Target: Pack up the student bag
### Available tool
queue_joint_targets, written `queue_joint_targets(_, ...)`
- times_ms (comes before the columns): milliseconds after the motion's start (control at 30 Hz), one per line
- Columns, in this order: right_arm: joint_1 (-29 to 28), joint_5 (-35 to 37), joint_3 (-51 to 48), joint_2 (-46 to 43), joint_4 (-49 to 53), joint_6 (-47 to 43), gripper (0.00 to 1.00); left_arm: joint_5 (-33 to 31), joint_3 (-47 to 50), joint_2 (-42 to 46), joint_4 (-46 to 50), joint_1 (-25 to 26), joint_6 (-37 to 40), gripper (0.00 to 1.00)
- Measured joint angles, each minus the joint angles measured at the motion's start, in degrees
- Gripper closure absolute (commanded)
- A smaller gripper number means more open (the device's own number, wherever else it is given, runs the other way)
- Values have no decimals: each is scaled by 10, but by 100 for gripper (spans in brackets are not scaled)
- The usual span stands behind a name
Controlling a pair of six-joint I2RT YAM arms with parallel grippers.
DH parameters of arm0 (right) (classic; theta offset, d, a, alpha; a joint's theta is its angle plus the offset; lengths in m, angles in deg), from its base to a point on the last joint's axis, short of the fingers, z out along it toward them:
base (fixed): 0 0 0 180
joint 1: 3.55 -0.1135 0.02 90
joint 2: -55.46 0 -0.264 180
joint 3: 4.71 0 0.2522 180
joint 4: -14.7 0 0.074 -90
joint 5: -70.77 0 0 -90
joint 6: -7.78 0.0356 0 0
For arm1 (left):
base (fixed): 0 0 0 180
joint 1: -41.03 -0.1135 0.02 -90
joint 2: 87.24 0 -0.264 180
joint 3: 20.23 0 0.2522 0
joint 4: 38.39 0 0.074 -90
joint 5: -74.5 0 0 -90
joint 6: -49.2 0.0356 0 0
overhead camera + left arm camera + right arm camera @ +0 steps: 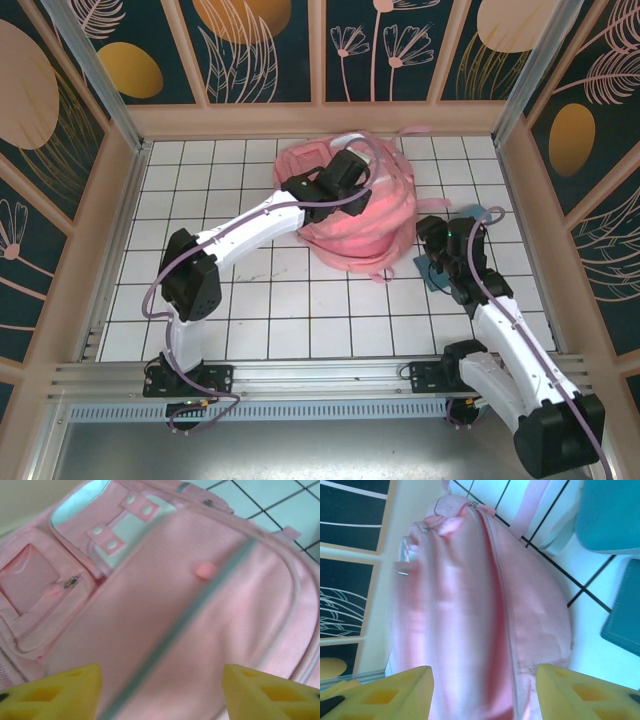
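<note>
Left gripper (160, 682) hovers, jaws wide and empty, over the large pink fabric student bag (365, 235), lying rearward on the white gridded table (260, 300); right gripper (482, 680), jaws likewise apart, faces its side, probably to steady it.

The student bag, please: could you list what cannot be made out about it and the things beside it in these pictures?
- Top external: the left arm lies across the middle of the student bag, so whether the bag is open is hidden.
- Left wrist: blur smears the bag's front pocket, so its details are lost.
- Right wrist: the blue items are cut off by the right edge, so what they are is unclear.
</note>
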Motion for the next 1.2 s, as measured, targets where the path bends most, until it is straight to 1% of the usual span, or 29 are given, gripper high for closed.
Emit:
queue_joint_targets(100,0,-6,27,24,23,-25,40,27,73,52,-16,-31,-26,18)
queue_joint_targets(200,-9,-23,65,72,30,-50,39,49,172,126,-44,-68,-46,15)
queue_joint_targets(333,-49,-45,118,142,31,-71,39,97,311,223,-91,-132,-73,15)
queue_joint_targets(433,-85,-51,150,196,27,-74,40,140,403,264,-131,-182,-81,15)
queue_joint_targets(500,-103,-55,167,232,23,-73,40,163,454,272,-158,-203,-80,15)
queue_joint_targets(600,-119,-64,184,285,11,-72,41,195,511,273,-187,-210,-70,22)
queue_joint_targets(667,-124,-73,193,318,5,-68,44,219,533,273,-201,-210,-62,26)
queue_joint_targets(733,-127,-83,200,351,-5,-66,46,240,545,273,-222,-209,-54,28)
queue_joint_targets(900,-128,-112,213,410,-36,-63,52,266,549,268,-265,-209,-41,35)
queue_joint_targets(1000,-128,-121,213,424,-50,-55,60,271,551,254,-289,-209,-30,39)
queue_joint_targets(1100,-128,-122,214,428,-55,-51,69,280,564,242,-323,-209,-20,39)
queue_joint_targets(1200,-126,-122,224,428,-54,-52,75,285,580,237,-348,-209,-10,41)
